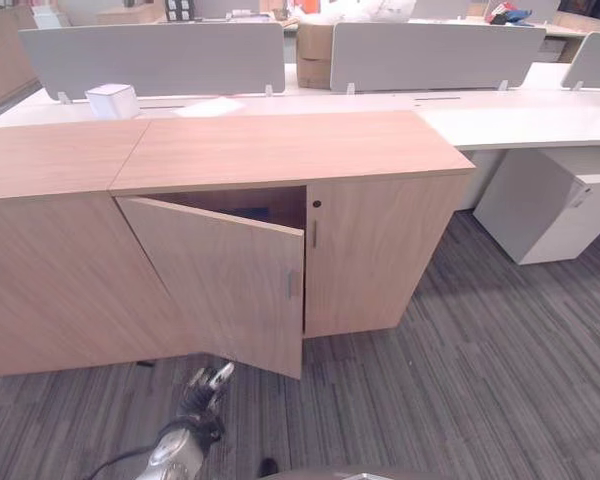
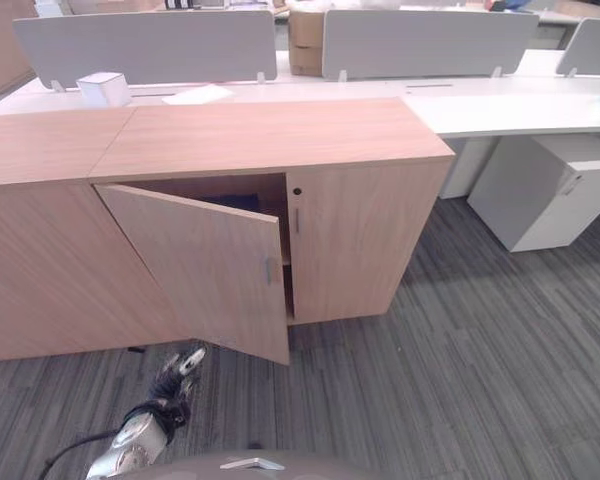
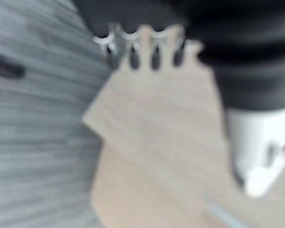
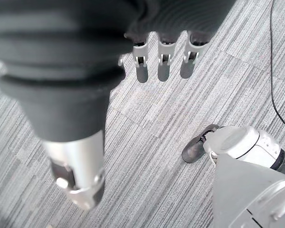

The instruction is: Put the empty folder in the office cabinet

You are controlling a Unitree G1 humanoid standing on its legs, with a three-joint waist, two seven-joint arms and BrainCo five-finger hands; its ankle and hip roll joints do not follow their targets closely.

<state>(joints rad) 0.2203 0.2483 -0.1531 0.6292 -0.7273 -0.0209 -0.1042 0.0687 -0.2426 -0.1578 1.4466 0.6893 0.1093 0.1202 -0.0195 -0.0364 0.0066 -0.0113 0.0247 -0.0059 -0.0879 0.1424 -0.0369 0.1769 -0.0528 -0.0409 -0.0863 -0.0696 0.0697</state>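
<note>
The wooden office cabinet (image 1: 290,148) stands in front of me with its left door (image 1: 225,275) swung partly out and its right door (image 1: 375,250) closed. Through the gap above the door a dark blue thing (image 2: 235,202) lies inside; most of it is hidden, so I cannot tell whether it is the folder. My left hand (image 1: 208,385) hangs low in front of the ajar door, fingers (image 3: 142,47) relaxed and holding nothing, with the door's wood (image 3: 156,133) just past them. My right hand (image 4: 164,66) hangs over the carpet with straight fingers and nothing in it.
A second wooden cabinet (image 1: 50,230) adjoins on the left. Behind are white desks with grey dividers (image 1: 160,55), a small white box (image 1: 112,100) and a cardboard box (image 1: 315,55). A white drawer unit (image 1: 550,205) stands on the striped carpet at the right.
</note>
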